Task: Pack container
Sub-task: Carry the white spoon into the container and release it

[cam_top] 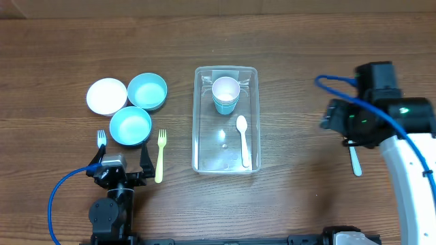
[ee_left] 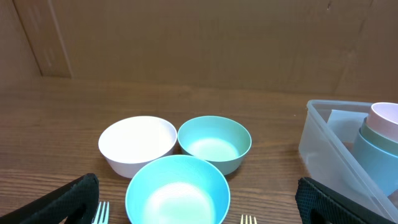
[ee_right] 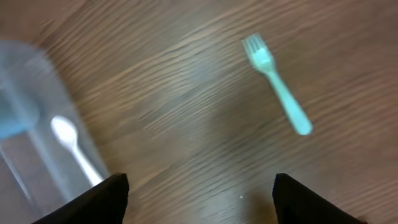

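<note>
Right gripper [ee_right: 200,202], clear round-cornered plastic container [cam_top: 195,122]

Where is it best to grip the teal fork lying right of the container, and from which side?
Probably mid-handle, from straight above, closing across its width. The teal fork lies flat on the table, its handle thin and straight, with nothing beside it.

container [cam_top: 195,116]: clear glossy plastic | table [cam_top: 306,41]: matt grained wood | teal bowl [cam_top: 147,90]: smooth plastic

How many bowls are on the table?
3: a white bowl farthest left, a teal bowl right beside it, and a second teal bowl in front of them. None seems hidden.
</note>
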Robot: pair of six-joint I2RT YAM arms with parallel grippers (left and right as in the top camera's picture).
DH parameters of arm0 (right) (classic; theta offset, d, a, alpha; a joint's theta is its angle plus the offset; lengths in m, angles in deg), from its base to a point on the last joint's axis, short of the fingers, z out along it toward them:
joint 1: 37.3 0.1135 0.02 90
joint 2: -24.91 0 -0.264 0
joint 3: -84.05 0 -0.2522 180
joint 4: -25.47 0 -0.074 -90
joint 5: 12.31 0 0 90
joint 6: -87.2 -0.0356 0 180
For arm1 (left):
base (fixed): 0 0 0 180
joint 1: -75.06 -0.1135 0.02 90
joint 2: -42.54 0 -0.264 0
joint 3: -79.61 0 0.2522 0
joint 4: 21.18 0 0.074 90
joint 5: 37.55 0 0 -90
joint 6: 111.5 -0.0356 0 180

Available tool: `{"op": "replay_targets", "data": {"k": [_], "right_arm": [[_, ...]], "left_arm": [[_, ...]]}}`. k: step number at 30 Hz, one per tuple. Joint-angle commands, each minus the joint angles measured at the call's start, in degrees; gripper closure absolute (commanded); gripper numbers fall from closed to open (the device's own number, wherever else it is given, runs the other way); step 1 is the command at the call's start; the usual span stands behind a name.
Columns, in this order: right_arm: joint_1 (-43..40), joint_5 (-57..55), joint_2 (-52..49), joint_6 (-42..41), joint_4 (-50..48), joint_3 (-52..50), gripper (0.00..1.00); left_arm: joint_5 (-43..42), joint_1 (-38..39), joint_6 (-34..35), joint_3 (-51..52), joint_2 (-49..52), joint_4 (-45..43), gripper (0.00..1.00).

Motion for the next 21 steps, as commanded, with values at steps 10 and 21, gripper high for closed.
{"op": "replay_targets", "data": {"k": [10,21], "right_arm": [[-18.93,-0.11,-10.73,9.18,-4.48,-6.91,0.20],[-20.76,-1.18,-14.84,16.37,-14.34,-11.10,0.01]], "left_arm": [[0.50,-0.72,-1.46,0.20,-0.55,-0.22,0.00],[0.48,-0.72,-1.46,0.20,-0.55,-0.22,0.00]]}}
